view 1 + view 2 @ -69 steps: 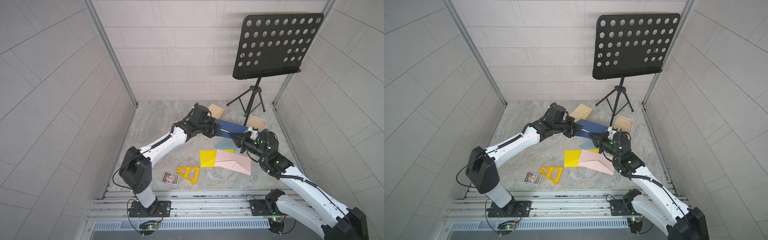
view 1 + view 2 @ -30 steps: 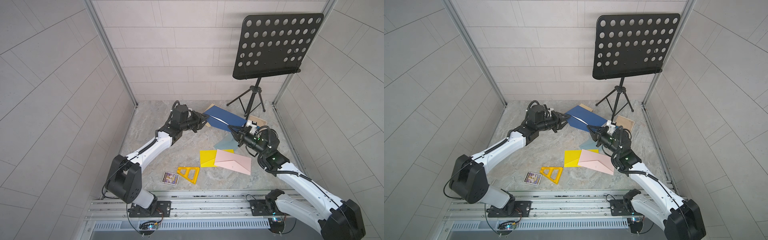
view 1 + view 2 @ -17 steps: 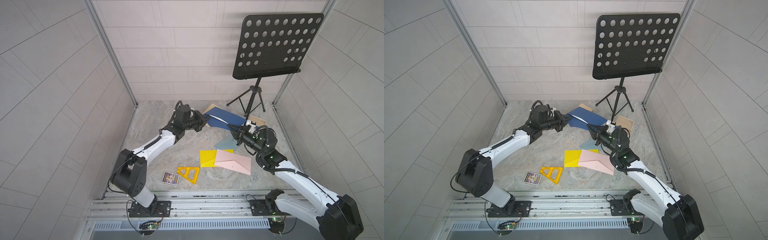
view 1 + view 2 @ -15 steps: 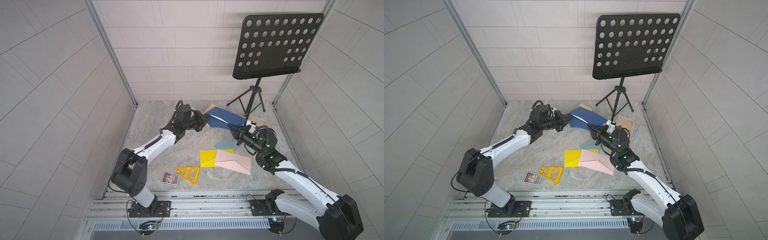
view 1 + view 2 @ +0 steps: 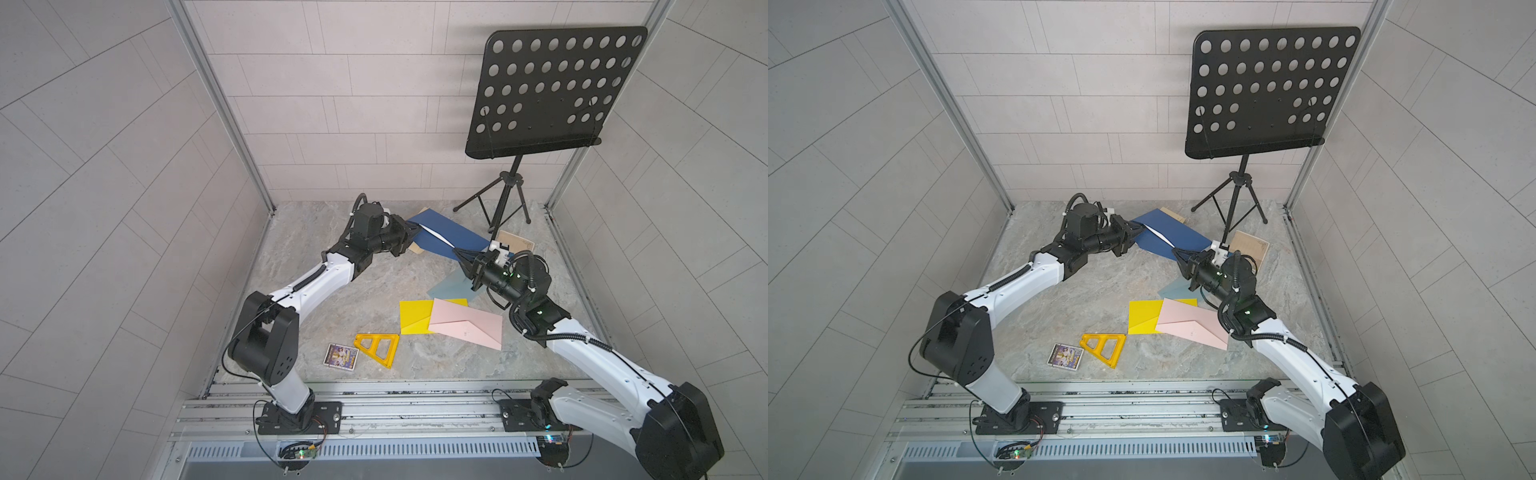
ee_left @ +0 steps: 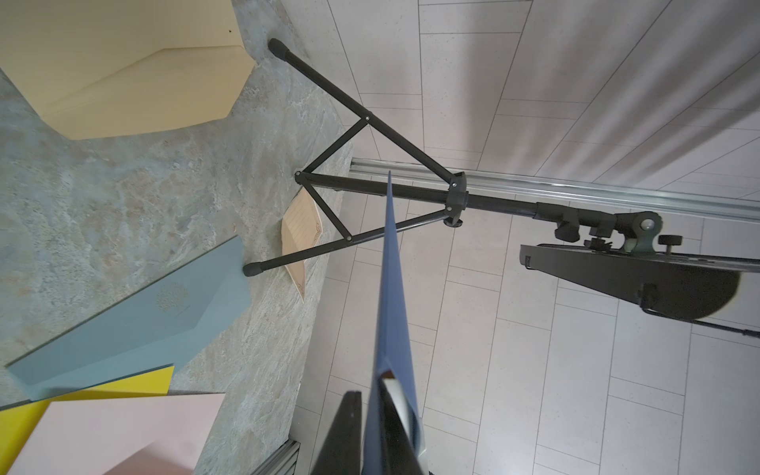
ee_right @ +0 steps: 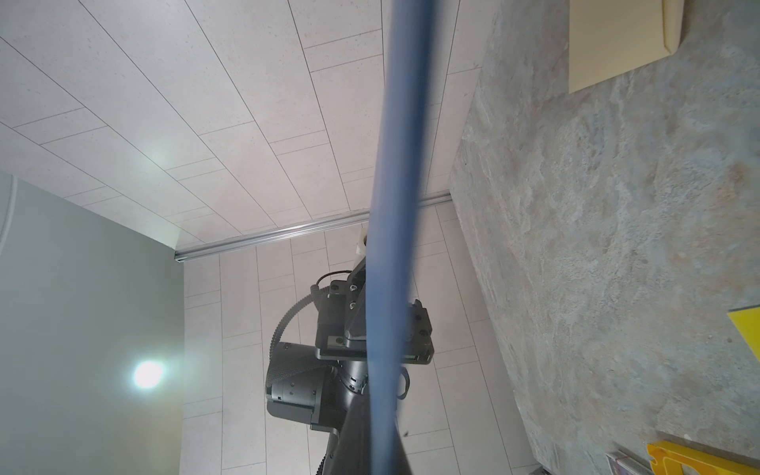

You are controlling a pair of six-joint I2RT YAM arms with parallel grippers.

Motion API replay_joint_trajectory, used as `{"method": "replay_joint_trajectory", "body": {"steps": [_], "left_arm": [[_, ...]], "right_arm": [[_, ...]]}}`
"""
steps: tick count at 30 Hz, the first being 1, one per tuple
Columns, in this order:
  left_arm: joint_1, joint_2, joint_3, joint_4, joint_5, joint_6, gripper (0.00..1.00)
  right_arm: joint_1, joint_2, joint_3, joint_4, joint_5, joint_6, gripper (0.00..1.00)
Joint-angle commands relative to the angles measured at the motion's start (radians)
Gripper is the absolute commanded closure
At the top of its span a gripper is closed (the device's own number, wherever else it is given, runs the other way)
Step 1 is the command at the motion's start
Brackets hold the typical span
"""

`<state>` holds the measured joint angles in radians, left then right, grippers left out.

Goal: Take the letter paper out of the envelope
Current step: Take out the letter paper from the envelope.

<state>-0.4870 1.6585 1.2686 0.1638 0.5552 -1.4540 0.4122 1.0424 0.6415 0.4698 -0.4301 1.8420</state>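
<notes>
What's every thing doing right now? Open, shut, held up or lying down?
dark blue envelope, held in the air, white paper peeking out.
left gripper, shut on the dark blue envelope.
right gripper, shut on the dark blue envelope.
pink envelope, lying flat, overlapping the yellow envelope.
grey-blue envelope, lying flat.
music stand, standing upright.
yellow triangle ruler, lying flat.
picture card, lying flat.

Bright, even, diffuse light; top views sharp, close-ups soft.
In both top views the music stand (image 5: 548, 114) (image 5: 1266, 110) casts a faint, soft shadow on the wall (image 5: 374, 104) beside it, and tile lines bow toward the frame edges. In the right wrist view 2 glare spots show, and the blue envelope (image 7: 397, 205), close to the lens, is smeared out of focus.
</notes>
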Motion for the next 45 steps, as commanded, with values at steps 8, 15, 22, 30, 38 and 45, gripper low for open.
{"method": "replay_joint_trajectory", "body": {"steps": [8,15,22,30,38,45], "left_arm": [[-0.010,-0.012,0.085,-0.150,-0.025,0.097,1.00],[-0.010,-0.031,0.231,-0.462,-0.087,0.285,1.00],[-0.016,-0.020,0.438,-0.819,-0.247,0.489,1.00],[-0.026,-0.035,0.455,-0.879,-0.285,0.536,1.00],[-0.057,-0.034,0.481,-0.901,-0.292,0.552,1.00],[-0.070,-0.034,0.504,-0.915,-0.280,0.556,1.00]], "right_arm": [[-0.003,-0.033,0.008,-0.053,-0.068,0.023,1.00],[-0.028,-0.052,0.075,-0.341,-0.156,-0.154,0.97],[-0.034,-0.071,0.347,-1.039,-0.103,-0.681,0.63],[0.027,-0.087,0.525,-1.217,0.023,-1.000,0.79],[0.336,0.124,0.672,-1.051,0.298,-1.310,0.89],[0.375,0.200,0.591,-0.805,0.390,-1.402,0.87]]}}
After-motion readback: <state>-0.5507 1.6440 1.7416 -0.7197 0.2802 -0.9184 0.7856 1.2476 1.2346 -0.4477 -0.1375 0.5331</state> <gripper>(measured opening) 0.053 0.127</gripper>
